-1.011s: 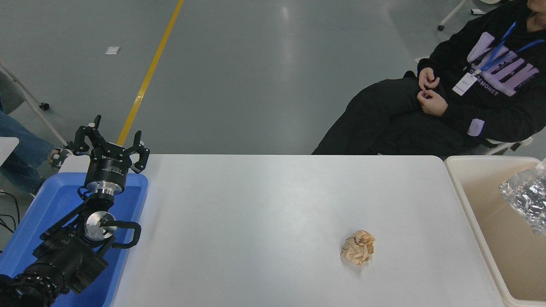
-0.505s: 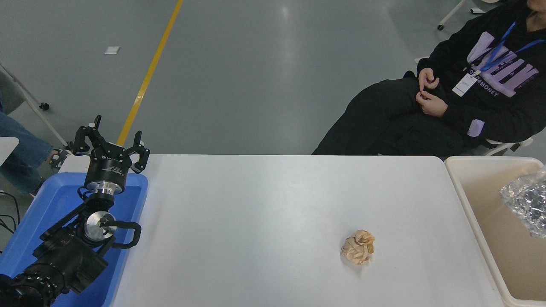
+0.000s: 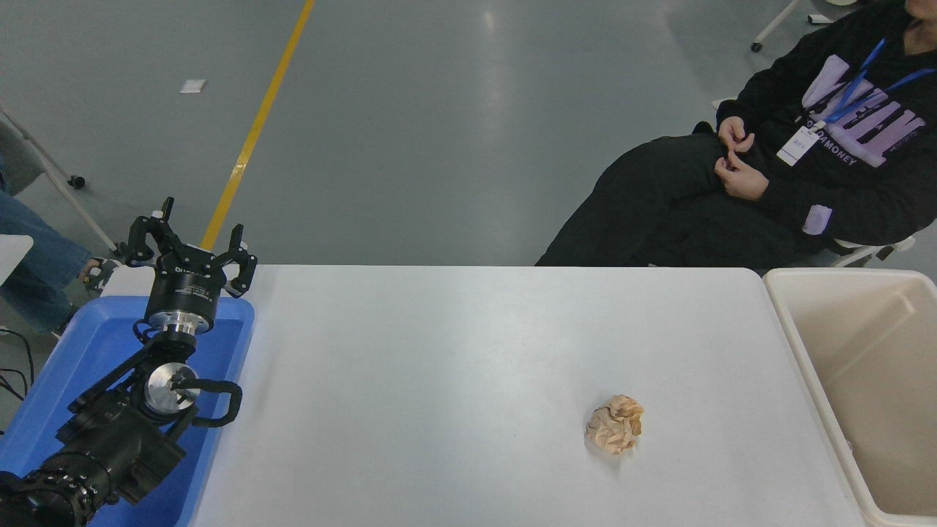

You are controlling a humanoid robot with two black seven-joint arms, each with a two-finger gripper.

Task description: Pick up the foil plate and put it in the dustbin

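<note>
The cream dustbin (image 3: 798,337) stands at the table's right end, and what shows of its inside is bare. The foil plate is out of view. My left gripper (image 3: 196,236) is parked open at the far left, raised above the blue tray. My right arm and gripper are out of view.
A small crumpled tan paper ball (image 3: 615,424) lies on the white table (image 3: 476,351), right of centre. A bright blue tray (image 3: 80,359) sits at the left end under my left arm. A person in black (image 3: 768,183) sits beyond the far right corner, hands in lap.
The crinkled foil plate showed over the dustbin at the right edge before, drifting right; it is now gone from view. The left arm has not moved.
</note>
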